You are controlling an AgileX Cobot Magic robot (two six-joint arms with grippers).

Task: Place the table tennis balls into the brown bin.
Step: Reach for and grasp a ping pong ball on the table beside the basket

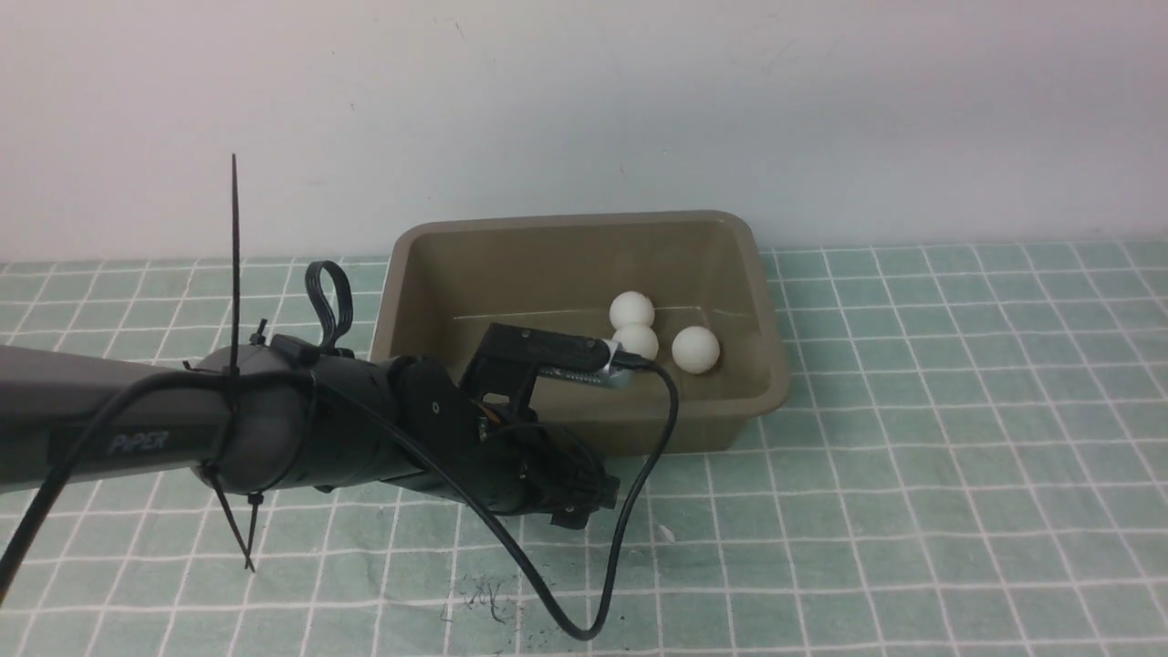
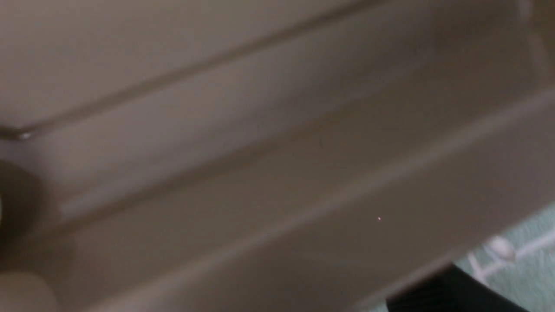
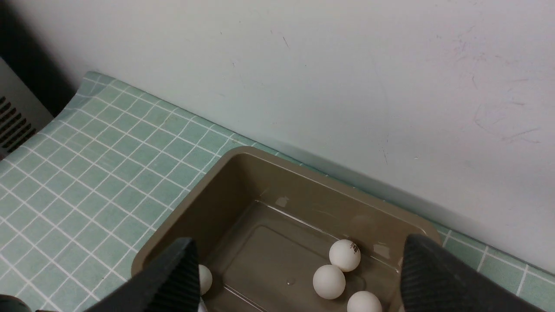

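Robot lab test bench, plain scuffed white wall (image 1: pixel 584 109), green grid-patterned table cover (image 1: pixel 958 456), grey robot arm (image 1: pixel 137 429) marked PIPER, loose black cable (image 1: pixel 676 406) and cable ties (image 1: pixel 234 255), grey vented casing (image 3: pixel 13 121) at table's edge.

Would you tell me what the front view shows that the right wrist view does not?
Only the front view: the left arm, overlapping the brown bin, and its cable. Only the right wrist view: the right gripper, fingers wide apart, a fourth ball beside one finger, and a logo on another ball. Both: the brown bin, three table tennis balls inside, the green checked cloth, the white wall.
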